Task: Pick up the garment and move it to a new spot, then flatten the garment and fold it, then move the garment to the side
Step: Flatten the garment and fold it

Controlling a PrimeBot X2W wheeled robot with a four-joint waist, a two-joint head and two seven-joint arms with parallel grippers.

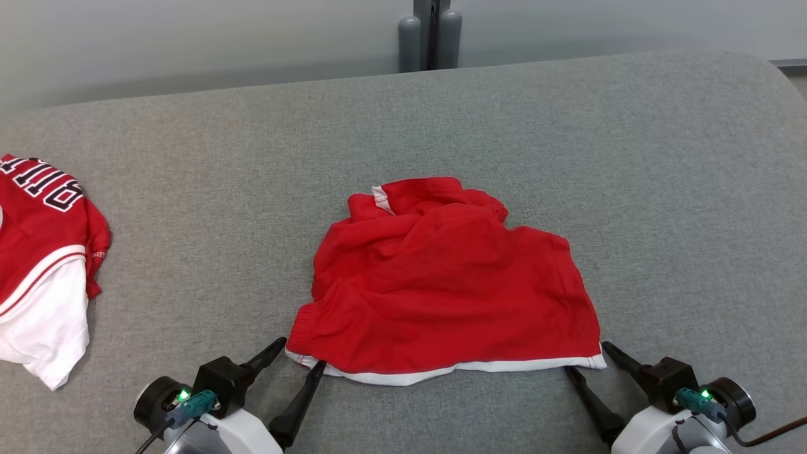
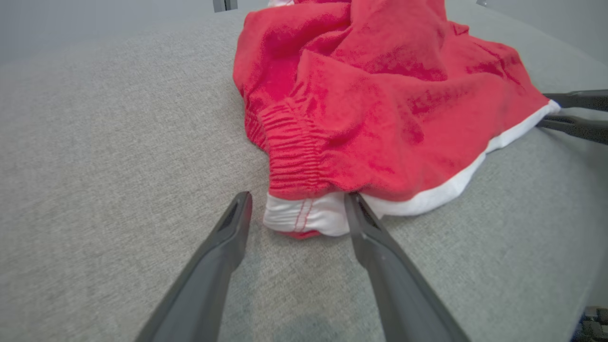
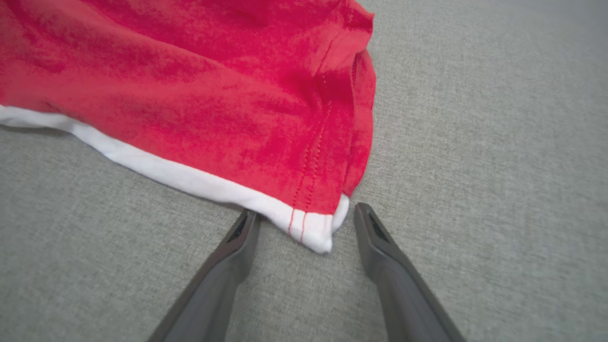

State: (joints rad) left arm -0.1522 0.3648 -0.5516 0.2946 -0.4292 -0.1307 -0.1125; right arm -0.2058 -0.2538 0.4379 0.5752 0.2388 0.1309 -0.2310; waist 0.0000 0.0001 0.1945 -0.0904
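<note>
The garment (image 1: 441, 284) is a red piece with a white hem, lying crumpled in the middle of the grey surface. My left gripper (image 1: 301, 354) stands open at its near left corner; in the left wrist view that white corner (image 2: 304, 216) lies between the spread fingers (image 2: 232, 232). My right gripper (image 1: 586, 359) is open at the near right corner, and the right wrist view shows the white hem tip (image 3: 316, 228) between its fingers (image 3: 375, 237). Neither gripper has closed on the cloth. The right gripper's dark fingers (image 2: 577, 111) also appear at the left wrist view's right edge.
A second red and white garment (image 1: 44, 265) with black lettering lies at the far left of the grey padded surface (image 1: 662, 189). A grey post (image 1: 430, 34) stands behind the far edge. Bare grey fabric spreads to the right of and behind the garment.
</note>
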